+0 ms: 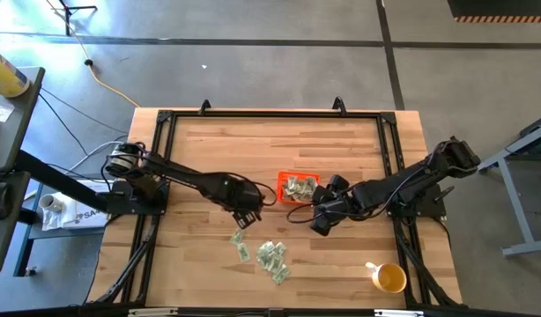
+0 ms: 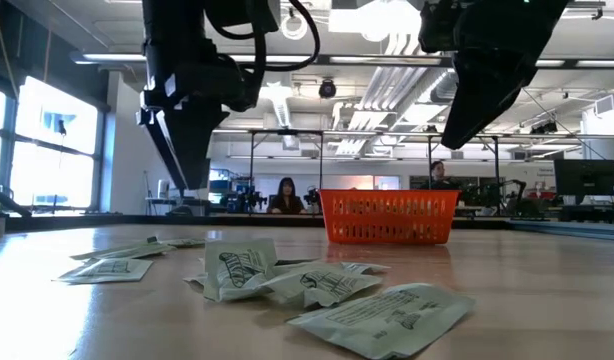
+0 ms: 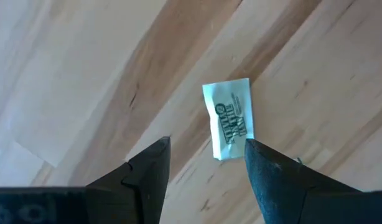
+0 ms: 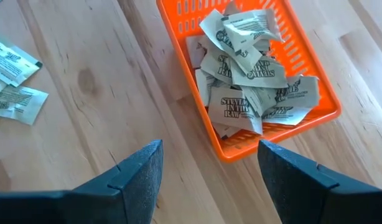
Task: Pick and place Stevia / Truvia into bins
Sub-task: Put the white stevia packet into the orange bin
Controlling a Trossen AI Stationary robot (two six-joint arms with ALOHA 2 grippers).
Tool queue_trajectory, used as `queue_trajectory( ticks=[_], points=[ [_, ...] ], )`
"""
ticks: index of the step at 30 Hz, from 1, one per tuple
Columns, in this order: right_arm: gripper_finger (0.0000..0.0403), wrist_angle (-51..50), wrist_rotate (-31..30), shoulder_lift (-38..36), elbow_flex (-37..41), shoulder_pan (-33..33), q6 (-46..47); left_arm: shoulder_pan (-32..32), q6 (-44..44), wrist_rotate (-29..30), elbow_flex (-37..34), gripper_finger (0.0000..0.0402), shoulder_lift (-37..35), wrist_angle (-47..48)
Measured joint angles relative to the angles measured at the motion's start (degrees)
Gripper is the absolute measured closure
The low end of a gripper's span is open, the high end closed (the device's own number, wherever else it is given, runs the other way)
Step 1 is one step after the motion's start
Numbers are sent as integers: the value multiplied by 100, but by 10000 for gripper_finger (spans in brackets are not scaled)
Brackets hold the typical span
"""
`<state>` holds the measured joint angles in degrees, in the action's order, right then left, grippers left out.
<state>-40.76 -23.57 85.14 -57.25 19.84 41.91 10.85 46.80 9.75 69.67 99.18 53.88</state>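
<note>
Closest to the table-level camera lies a loose heap of sweetener packets point(image 2: 287, 282) on the wooden table point(image 1: 341, 264), a few more scattered beside it. From above, this heap point(image 1: 271, 258) sits just in front of the left gripper point(image 1: 245, 217), which hangs above the boards with its fingers spread and nothing between them. Directly beneath that gripper, seen past its own dark fingers point(image 3: 147, 174), a single packet point(image 3: 229, 118) lies flat on the wood, nearer one fingertip than the other and touching neither.

The right gripper point(image 1: 321, 220) hovers off the table too, its jaws released and empty. The orange bin point(image 1: 297, 187) stands just beyond and beside it, between the two grippers, and already holds a jumbled pile of packets point(image 4: 250, 71); the wrist camera shows the bin point(image 4: 315, 102) just ahead of the fingertips point(image 4: 144, 165), with two stray packets point(image 4: 13, 81) on the wood off to the other side.

A yellow cup point(image 1: 389, 278) stands near the table's front edge, in front of the right gripper and well apart from it.

Farther back, past the bin point(image 2: 390, 217), people sit in the room.
</note>
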Motion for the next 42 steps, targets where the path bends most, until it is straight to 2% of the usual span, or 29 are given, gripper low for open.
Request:
queue_trajectory(
  ticks=[8, 18, 24, 28, 36, 42],
  points=[
    [151, 2, 91, 0, 0, 2, 157, 2, -45, 25, 2, 160, 371, -313],
    [151, -3, 169, 0, 0, 2, 315, -60, -152, -62, 2, 160, 944, -248],
    [151, -10, 254, 0, 0, 2, 326, -127, -221, -376, 7, 160, 957, -674],
    [151, -32, 271, 0, 0, 2, 326, -118, -178, -390, 7, 165, 960, -681],
    [151, -75, 316, 0, 0, 2, 326, -109, -108, -454, 77, 205, 701, -574],
    [151, -87, 308, 0, 0, 2, 381, -111, -140, -441, 98, 203, 763, -857]
  ],
)
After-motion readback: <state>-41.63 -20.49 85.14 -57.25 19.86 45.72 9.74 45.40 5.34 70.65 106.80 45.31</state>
